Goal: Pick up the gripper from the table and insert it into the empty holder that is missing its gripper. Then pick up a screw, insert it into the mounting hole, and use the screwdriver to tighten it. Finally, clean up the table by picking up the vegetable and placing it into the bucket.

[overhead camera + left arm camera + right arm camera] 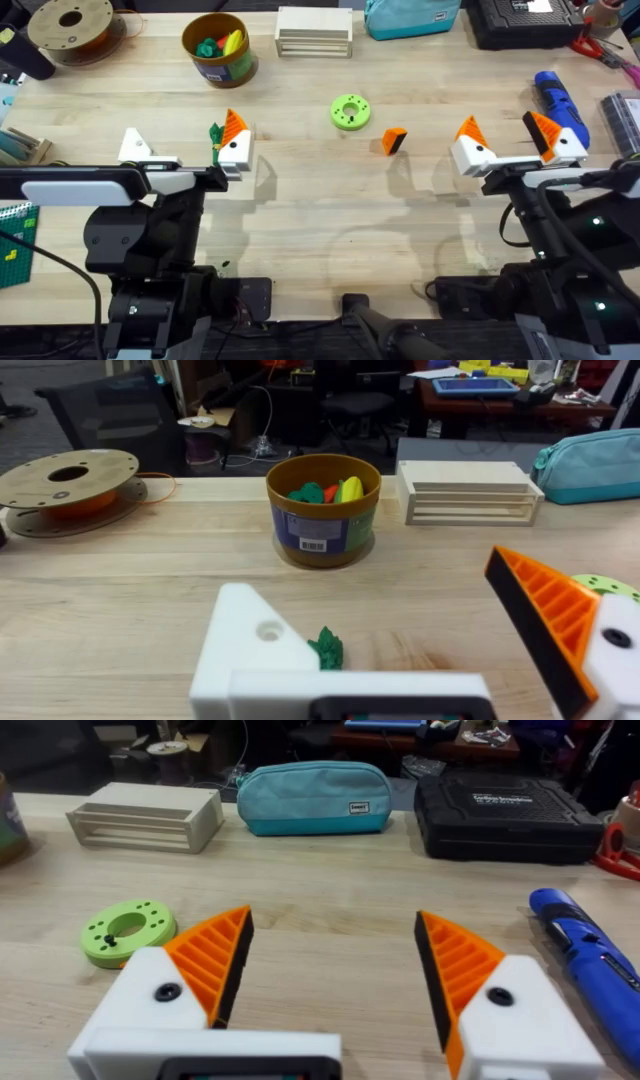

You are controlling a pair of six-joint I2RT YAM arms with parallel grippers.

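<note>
The loose orange gripper (393, 141) lies on the table right of centre. My left gripper (185, 142) is open; its outer finger is the bare white holder (135, 147) (250, 645), its other finger carries an orange pad (545, 615). The dark-green vegetable (215, 140) (326, 648) lies between those fingers, close to the padded one. My right gripper (508, 135) (335, 970) stands open with both orange pads on and nothing between them. The blue screwdriver (560, 105) (590, 955) lies just beyond it to the right. The yellow-orange bucket (218, 48) (323, 510) holds toy pieces. The screw is on the lime-green disc.
A lime-green disc (350, 111) (125, 930) sits mid-table. Along the back stand a filament spool (70, 25), a wooden rack (314, 32), a teal pouch (315, 795) and a black case (505, 810). The loose orange gripper and the disc lie between the two grippers.
</note>
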